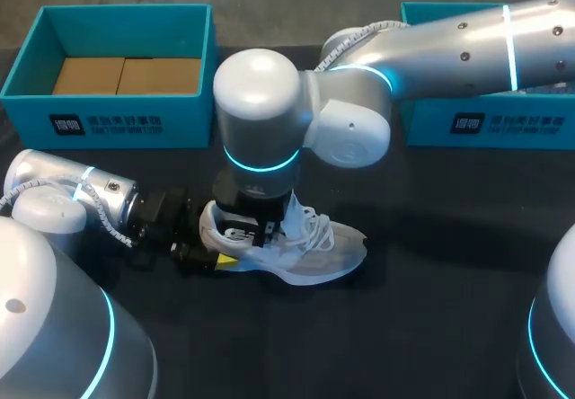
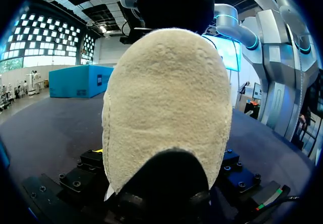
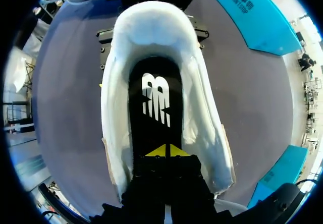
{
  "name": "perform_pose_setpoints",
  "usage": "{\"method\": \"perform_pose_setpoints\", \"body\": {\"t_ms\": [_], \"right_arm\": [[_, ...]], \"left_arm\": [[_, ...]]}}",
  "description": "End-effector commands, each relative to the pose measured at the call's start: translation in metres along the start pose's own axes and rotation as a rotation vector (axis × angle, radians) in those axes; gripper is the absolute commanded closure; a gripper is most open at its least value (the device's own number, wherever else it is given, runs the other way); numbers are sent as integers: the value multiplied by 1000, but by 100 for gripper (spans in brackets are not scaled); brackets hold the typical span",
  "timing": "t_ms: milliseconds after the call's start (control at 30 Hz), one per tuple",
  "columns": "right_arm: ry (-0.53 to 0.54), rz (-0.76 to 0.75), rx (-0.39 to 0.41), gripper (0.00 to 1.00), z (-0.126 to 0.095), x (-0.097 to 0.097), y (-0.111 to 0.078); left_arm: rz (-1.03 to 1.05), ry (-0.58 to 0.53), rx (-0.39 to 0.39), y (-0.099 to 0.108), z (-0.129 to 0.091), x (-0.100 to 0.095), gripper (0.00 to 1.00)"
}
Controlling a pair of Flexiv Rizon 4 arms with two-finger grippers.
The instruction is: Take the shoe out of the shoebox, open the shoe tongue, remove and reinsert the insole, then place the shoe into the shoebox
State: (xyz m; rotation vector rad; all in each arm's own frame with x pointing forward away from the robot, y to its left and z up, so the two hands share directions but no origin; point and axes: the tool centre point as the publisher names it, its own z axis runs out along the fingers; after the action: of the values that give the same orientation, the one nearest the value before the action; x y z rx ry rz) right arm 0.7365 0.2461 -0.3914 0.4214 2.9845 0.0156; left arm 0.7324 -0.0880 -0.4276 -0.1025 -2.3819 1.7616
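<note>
A white lace-up shoe (image 1: 314, 255) lies on the dark table in the head view, toe pointing right. My left gripper (image 1: 217, 243) comes in from the left and straddles the heel; one yellow tip rests against the near side of the sole. The fleecy heel (image 2: 166, 103) fills the left wrist view between the fingers. My right gripper (image 1: 256, 228) points straight down into the shoe's opening. Its yellow tips (image 3: 165, 152) are shut together, pressed on the black insole (image 3: 156, 82) inside the white collar (image 3: 116, 108).
A teal shoebox (image 1: 108, 122) with brown cardboard inside stands at the back left. A second teal box (image 1: 490, 122) stands at the back right, partly under my right arm. Bare dark tabletop lies to the right of the shoe.
</note>
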Motion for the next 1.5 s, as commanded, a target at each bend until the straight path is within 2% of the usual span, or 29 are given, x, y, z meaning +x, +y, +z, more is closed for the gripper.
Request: {"method": "perform_pose_setpoints", "body": {"t_ms": [33, 233, 400, 433, 533, 833, 1033, 1267, 1500], "right_arm": [[-11, 3, -5, 100, -3, 0, -4], [-6, -2, 23, 100, -1, -2, -5], [-6, 1, 4, 100, -1, -4, -7], [-5, 2, 5, 87, -1, -4, -7], [-6, 2, 3, 81, 0, -5, -8], [7, 7, 15, 82, 6, -10, -8], [30, 21, 9, 71, 14, -11, -9], [85, 25, 10, 71, 20, -15, -8], [150, 30, 22, 73, 29, -2, -9]], "left_arm": [[0, -2, -2, 0, 0, 1, 100], [0, -2, -2, 0, 0, 1, 100], [0, -2, -2, 0, 0, 1, 100], [0, -2, -2, 0, 0, 1, 100], [0, -2, -2, 0, 0, 1, 100], [0, -2, -2, 0, 0, 1, 100], [0, -2, -2, 0, 0, 1, 100], [0, -2, -2, 0, 0, 1, 100], [0, -2, -2, 0, 0, 1, 100]]}}
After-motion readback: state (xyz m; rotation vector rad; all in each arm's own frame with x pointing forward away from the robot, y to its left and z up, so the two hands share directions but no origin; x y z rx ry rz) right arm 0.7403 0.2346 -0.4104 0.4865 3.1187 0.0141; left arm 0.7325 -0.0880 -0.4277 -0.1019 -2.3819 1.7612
